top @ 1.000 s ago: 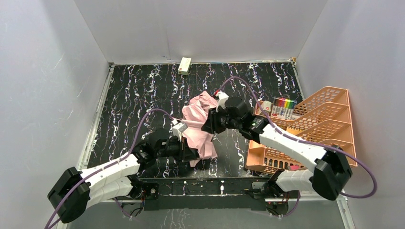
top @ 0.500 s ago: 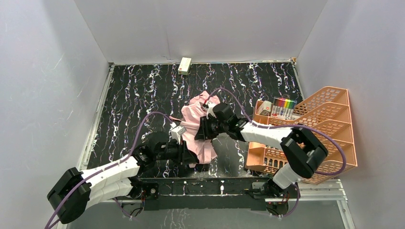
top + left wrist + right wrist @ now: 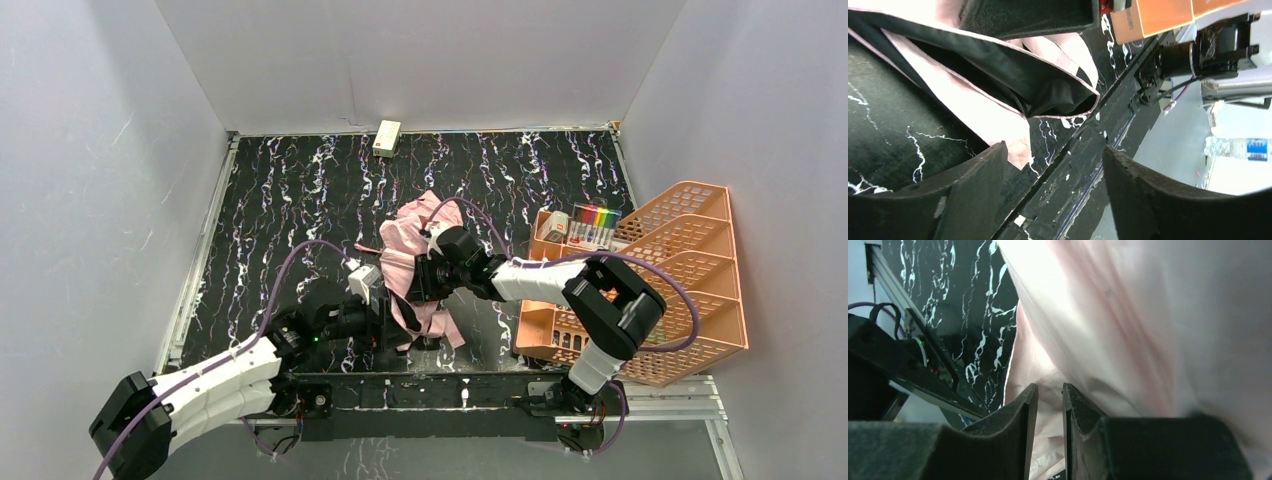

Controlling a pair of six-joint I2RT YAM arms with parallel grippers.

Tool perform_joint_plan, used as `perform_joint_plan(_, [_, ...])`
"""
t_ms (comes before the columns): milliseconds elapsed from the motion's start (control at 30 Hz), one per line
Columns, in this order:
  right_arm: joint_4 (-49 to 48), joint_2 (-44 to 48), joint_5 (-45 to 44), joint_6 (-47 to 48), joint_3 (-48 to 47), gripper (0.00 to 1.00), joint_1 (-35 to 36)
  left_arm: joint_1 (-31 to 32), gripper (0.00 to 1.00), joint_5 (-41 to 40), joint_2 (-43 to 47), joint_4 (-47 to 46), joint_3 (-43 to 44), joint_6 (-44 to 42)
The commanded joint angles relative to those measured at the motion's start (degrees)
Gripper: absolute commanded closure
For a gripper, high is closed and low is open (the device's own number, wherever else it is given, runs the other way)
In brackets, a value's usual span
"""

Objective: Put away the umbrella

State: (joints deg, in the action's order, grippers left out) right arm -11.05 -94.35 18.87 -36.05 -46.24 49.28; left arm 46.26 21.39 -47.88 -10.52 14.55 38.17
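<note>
The umbrella (image 3: 410, 235) lies half collapsed in the middle of the black marbled table, pale pink outside with black lining showing. Seen from the left wrist, its pink and black folds (image 3: 993, 107) hang just beyond my left gripper (image 3: 1055, 150), which is open with nothing between its fingers. From above, that left gripper (image 3: 392, 322) sits at the umbrella's near edge. My right gripper (image 3: 422, 280) is pressed into the umbrella from the right. Its jaws (image 3: 1049, 387) stand a narrow slit apart, with pink fabric (image 3: 1128, 315) filling the gap. The handle is hidden.
An orange mesh rack (image 3: 690, 260) stands at the right edge, with a pack of coloured markers (image 3: 597, 222) at its far end. A small cream box (image 3: 387, 137) lies by the back wall. The table's near rail (image 3: 1073, 175) runs under the left gripper.
My left gripper has opened and let go of the umbrella fabric, drawing back slightly. My right gripper has moved left and nearer, deeper into the umbrella.
</note>
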Motion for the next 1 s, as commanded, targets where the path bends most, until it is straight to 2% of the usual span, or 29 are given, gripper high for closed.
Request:
perform_joint_plan(0, [0.29,-1.52,-5.33,-1.47,-0.04,0.67,0.46,0.16,0.26,-4.41,4.04,3.13,0.95,2.02])
perform_joint_plan(100, [2.61,-2.14,-9.33,-3.27,0.06,0.65,0.47,0.30,0.11,-4.96,4.47,3.45,1.95,3.38])
perform_joint_plan(167, [3.15,-2.34,-11.02,-4.25,0.47,0.65,0.49,0.44,0.07,-6.30,4.54,4.13,2.88,4.19])
perform_joint_plan(300, [2.52,-2.61,-10.92,-4.79,1.28,0.65,0.69,0.56,0.05,-11.95,4.03,6.67,4.92,5.70])
perform_joint_plan(433, [0.29,-1.84,-9.21,-4.51,2.56,0.65,0.73,0.51,0.08,-20.14,3.04,7.61,5.57,9.76])
perform_joint_plan(533, [-1.79,-0.38,-7.18,-2.74,3.70,0.65,0.73,0.55,0.15,-25.23,0.90,6.33,6.71,12.99])
perform_joint_plan(600, [-3.87,1.06,-5.61,-1.29,4.80,0.63,0.79,0.42,0.22,-25.75,-2.11,4.59,8.58,12.72])
perform_joint_plan(700, [-6.03,3.08,-3.60,0.10,6.35,0.62,0.82,0.37,0.36,-24.85,-7.18,1.67,11.99,10.47])
perform_joint_plan(833, [-7.98,3.83,-1.64,0.46,8.05,0.63,0.82,-0.48,0.64,-23.28,-13.07,-1.09,16.74,5.12])
perform_joint_plan(967, [-8.46,4.18,-1.97,-0.05,9.04,0.69,0.81,-2.84,0.80,-21.65,-16.62,-3.20,19.13,2.03])
